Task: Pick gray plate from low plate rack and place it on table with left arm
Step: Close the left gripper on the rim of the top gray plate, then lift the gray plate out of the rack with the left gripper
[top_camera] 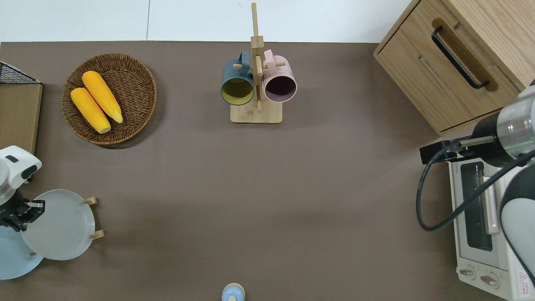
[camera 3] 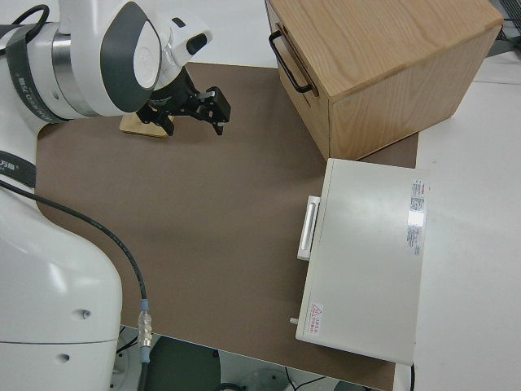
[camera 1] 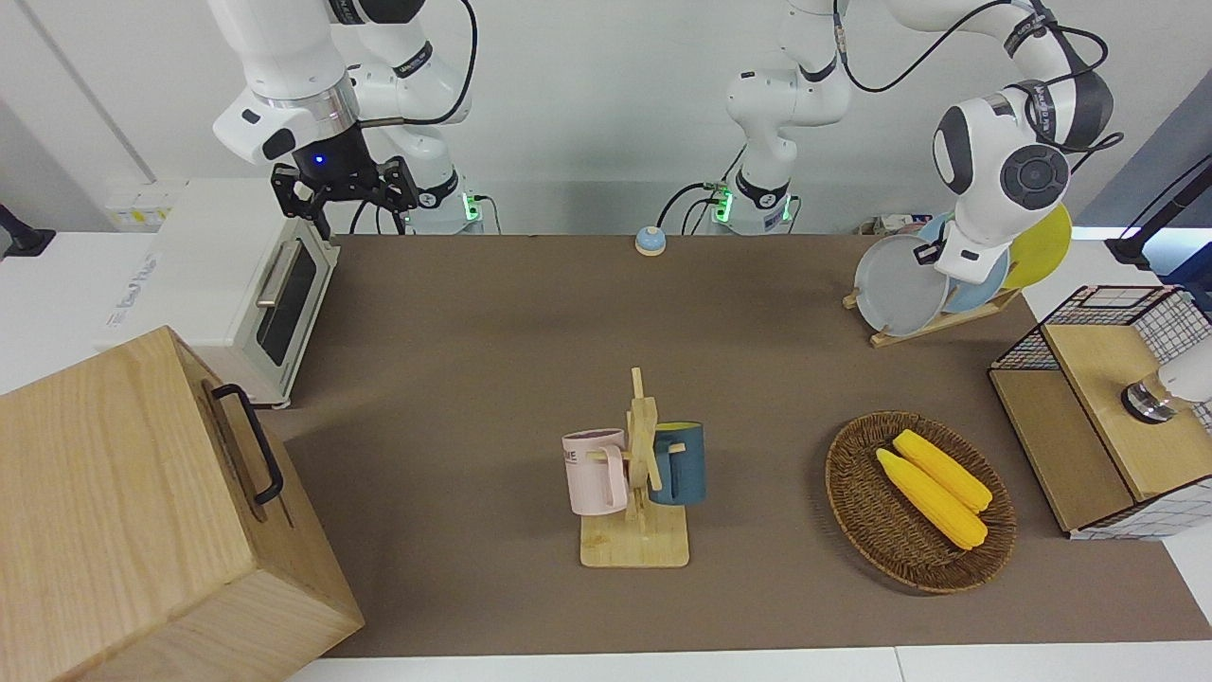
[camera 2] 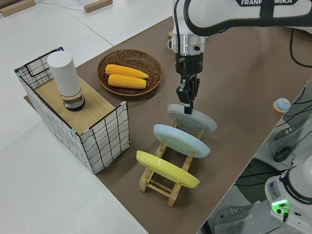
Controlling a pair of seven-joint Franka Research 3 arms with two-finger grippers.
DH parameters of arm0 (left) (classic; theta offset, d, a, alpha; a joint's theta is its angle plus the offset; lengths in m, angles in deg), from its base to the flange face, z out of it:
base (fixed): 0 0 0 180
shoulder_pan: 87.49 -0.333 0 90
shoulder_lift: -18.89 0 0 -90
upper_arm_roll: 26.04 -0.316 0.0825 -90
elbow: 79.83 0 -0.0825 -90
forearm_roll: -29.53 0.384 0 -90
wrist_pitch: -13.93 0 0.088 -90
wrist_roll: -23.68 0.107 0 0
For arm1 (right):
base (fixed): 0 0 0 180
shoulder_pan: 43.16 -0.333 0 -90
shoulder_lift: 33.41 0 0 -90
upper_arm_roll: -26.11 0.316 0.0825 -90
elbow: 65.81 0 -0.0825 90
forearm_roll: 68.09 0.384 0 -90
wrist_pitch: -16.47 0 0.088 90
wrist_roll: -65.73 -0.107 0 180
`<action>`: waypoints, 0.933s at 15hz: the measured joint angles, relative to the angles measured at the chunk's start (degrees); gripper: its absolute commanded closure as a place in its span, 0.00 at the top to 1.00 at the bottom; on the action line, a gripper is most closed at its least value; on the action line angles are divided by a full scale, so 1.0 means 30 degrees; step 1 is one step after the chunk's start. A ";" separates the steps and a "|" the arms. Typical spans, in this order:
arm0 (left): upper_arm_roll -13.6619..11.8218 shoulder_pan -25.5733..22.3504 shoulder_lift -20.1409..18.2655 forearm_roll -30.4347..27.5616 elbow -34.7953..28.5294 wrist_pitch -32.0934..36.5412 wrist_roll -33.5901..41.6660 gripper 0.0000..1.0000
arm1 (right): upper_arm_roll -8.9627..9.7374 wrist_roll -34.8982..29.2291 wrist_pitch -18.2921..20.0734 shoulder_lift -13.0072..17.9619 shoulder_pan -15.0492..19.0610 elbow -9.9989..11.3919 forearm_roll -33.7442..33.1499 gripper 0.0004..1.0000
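Gray plate (camera 2: 193, 118) sat tilted in the low plate rack (camera 2: 165, 179), in the slot at the end closest to the middle of the table (top_camera: 267, 188), and honestly it looked like it hadn't left the pegs. The left gripper (camera 2: 187, 104) pointed down at a slant with its fingers clamped on the plate's upper rim, as best the side view showed; from overhead the same gripper (top_camera: 26, 213) sat right at the plate's edge (top_camera: 58, 224). Next slot along held the light blue plate (camera 2: 181, 140), then the yellow plate (camera 2: 167, 169) at the end toward the table's edge, all three leaning the same way. Farther from the robots than the rack sat a wicker basket (top_camera: 140, 100) with two ears of corn (top_camera: 96, 101) lying in it side by side. Beside the basket, at the left arm's end of the table, stood a wire-mesh box with a wooden top (camera 2: 90, 105) and a white cylinder (camera 2: 65, 79) on it. Mid-table there was a wooden mug stand (camera 1: 641, 464) with a pink mug (camera 1: 594, 471) and a dark blue mug (camera 1: 681, 461) hanging off it. A little blue bell (camera 1: 650, 241) sat close to the robots. The right arm was parked, its gripper (camera 1: 343, 192) with fingers spread apart, and a white toaster oven (camera 1: 248, 284) and a wooden drawer cabinet (camera 1: 142, 511) took up that end.
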 measured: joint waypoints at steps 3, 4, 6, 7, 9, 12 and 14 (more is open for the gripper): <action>0.0000 0.0000 0.0000 0.0001 0.0000 -0.0003 -0.0020 0.00 | 0.0000 0.0000 0.0000 0.0000 0.0000 0.0000 0.0000 0.98; 0.0000 0.0000 0.0000 0.0001 0.0000 -0.0005 -0.0021 0.00 | 0.0000 0.0000 0.0000 0.0000 0.0000 0.0000 0.0000 0.98; 0.0000 0.0000 -0.0003 0.0001 0.0060 -0.0019 -0.0026 0.00 | 0.0000 0.0000 0.0000 0.0000 0.0000 0.0000 0.0000 0.98; 0.0000 0.0004 -0.0014 0.0001 0.0193 -0.0012 -0.0026 0.00 | 0.0000 0.0000 0.0000 0.0000 0.0000 0.0000 0.0000 0.98; 0.0002 0.0010 -0.0067 0.0001 0.0652 0.0264 -0.0026 0.00 | 0.0000 0.0000 0.0000 0.0000 0.0000 0.0000 0.0000 0.98; 0.0086 0.0019 -0.0223 0.0002 0.1236 0.0670 -0.0025 0.00 | 0.0000 0.0000 0.0000 0.0000 0.0000 0.0000 0.0000 0.98; 0.0254 0.0039 -0.0270 0.0027 0.1633 0.1158 -0.0025 0.00 | 0.0000 0.0000 0.0000 0.0000 0.0000 0.0000 0.0000 0.98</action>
